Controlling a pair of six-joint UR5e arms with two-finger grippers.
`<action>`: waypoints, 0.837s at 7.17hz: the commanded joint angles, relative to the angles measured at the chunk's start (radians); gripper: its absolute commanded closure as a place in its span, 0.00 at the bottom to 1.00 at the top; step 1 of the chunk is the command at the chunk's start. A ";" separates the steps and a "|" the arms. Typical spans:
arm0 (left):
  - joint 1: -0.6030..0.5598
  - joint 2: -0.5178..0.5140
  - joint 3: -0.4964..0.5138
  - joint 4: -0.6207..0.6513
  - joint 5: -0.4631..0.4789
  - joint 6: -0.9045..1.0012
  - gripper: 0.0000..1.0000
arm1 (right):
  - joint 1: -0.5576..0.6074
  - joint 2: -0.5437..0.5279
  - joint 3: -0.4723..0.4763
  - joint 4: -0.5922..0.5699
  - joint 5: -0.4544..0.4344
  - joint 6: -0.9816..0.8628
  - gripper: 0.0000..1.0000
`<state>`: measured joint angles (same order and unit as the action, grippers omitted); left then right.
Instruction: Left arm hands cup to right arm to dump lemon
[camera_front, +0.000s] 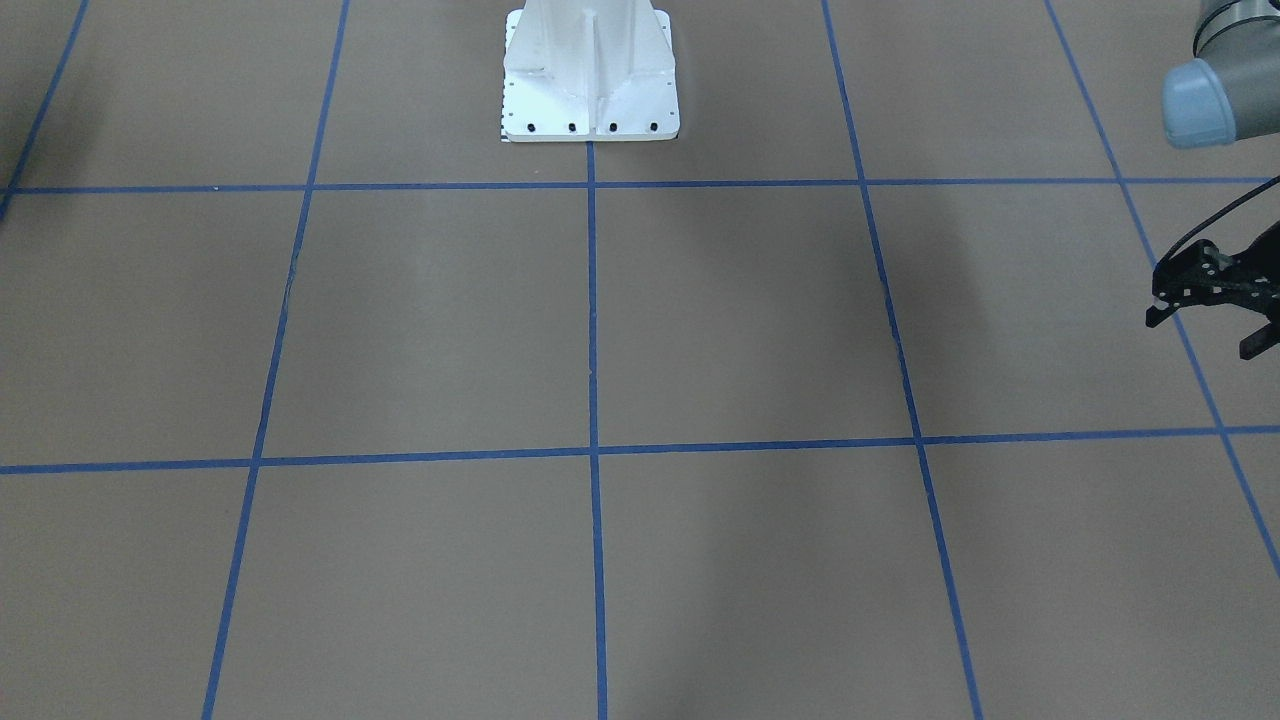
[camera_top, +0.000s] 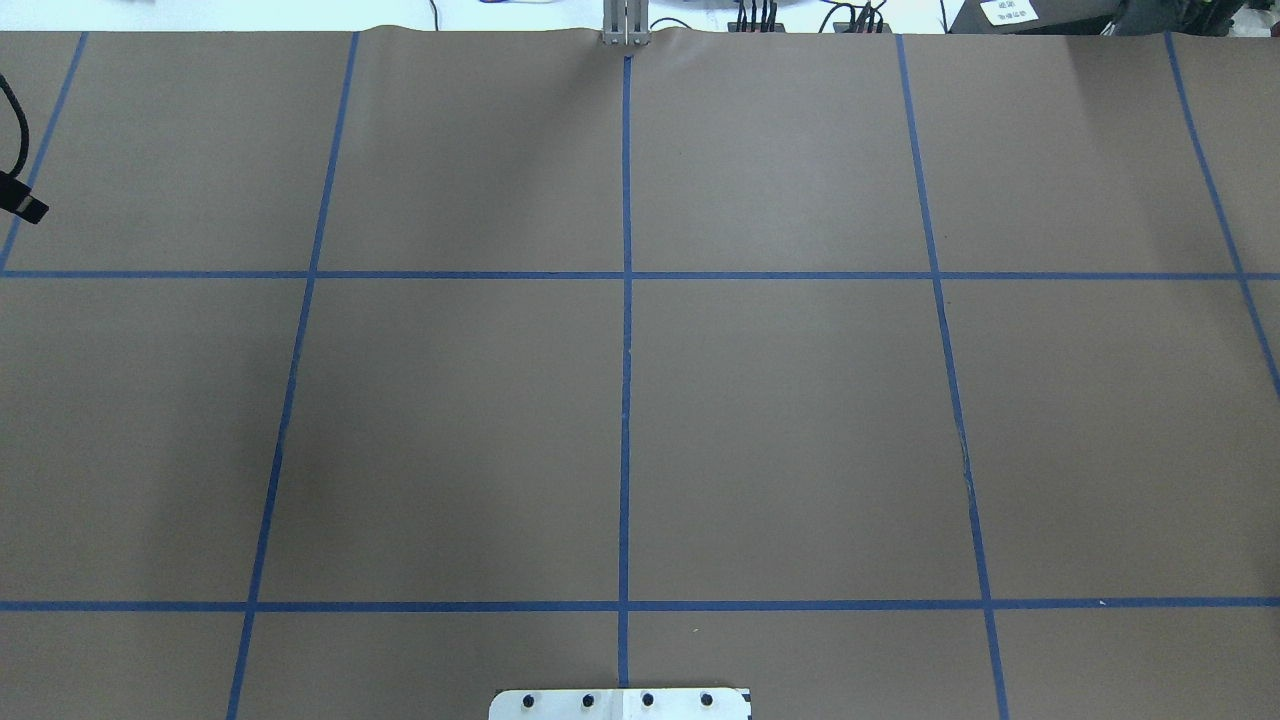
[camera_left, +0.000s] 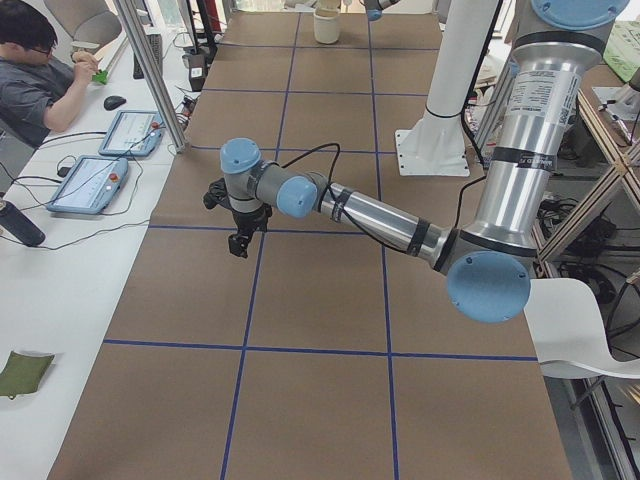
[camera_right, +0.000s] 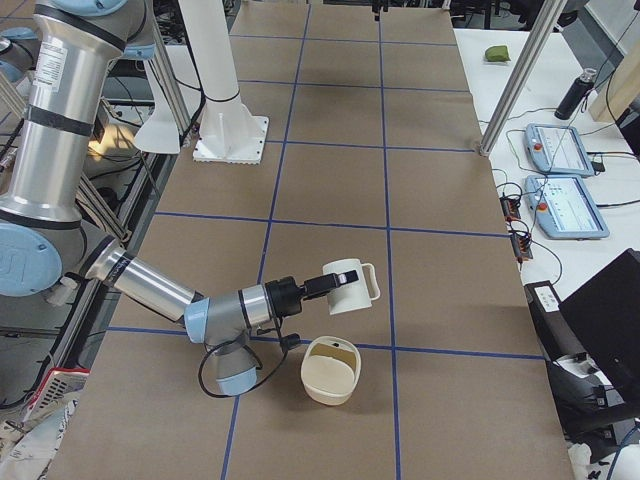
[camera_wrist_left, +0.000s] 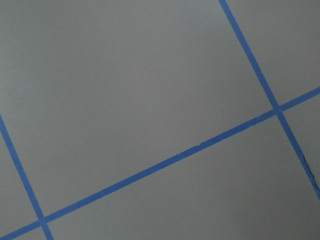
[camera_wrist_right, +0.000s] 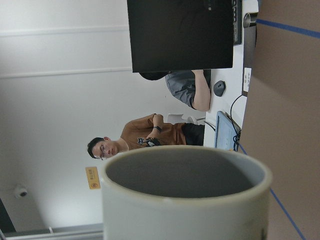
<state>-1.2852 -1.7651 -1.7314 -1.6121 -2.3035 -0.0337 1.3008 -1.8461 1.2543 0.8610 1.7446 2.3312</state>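
The cup (camera_wrist_right: 185, 210) fills your right wrist view. From the side it hangs tipped at the right pincer (camera_right: 328, 285), near a cream bowl (camera_right: 330, 372), I judge for dumping. Whether this pincer is clamped I cannot tell. The left pincer (camera_front: 1203, 335) hovers spread and empty over the tabletop (camera_front: 700, 330). The lemon I cannot find.

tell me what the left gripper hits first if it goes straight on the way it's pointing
The paper-covered table. The left gripper points roughly down, and its wrist camera shows only brown paper and blue tape lines, nothing else in the way. How high it hangs is unclear.
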 joint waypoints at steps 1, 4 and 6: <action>0.000 0.007 0.000 0.000 -0.002 0.000 0.00 | 0.000 -0.002 0.020 -0.013 0.178 -0.299 0.96; 0.000 0.030 -0.008 -0.003 -0.010 0.000 0.00 | 0.002 -0.002 0.031 -0.146 0.410 -0.800 0.98; 0.000 0.030 -0.002 -0.003 -0.010 0.000 0.00 | 0.059 -0.004 0.118 -0.334 0.604 -1.028 0.98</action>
<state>-1.2855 -1.7360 -1.7354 -1.6151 -2.3130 -0.0337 1.3173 -1.8507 1.3219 0.6453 2.2137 1.4646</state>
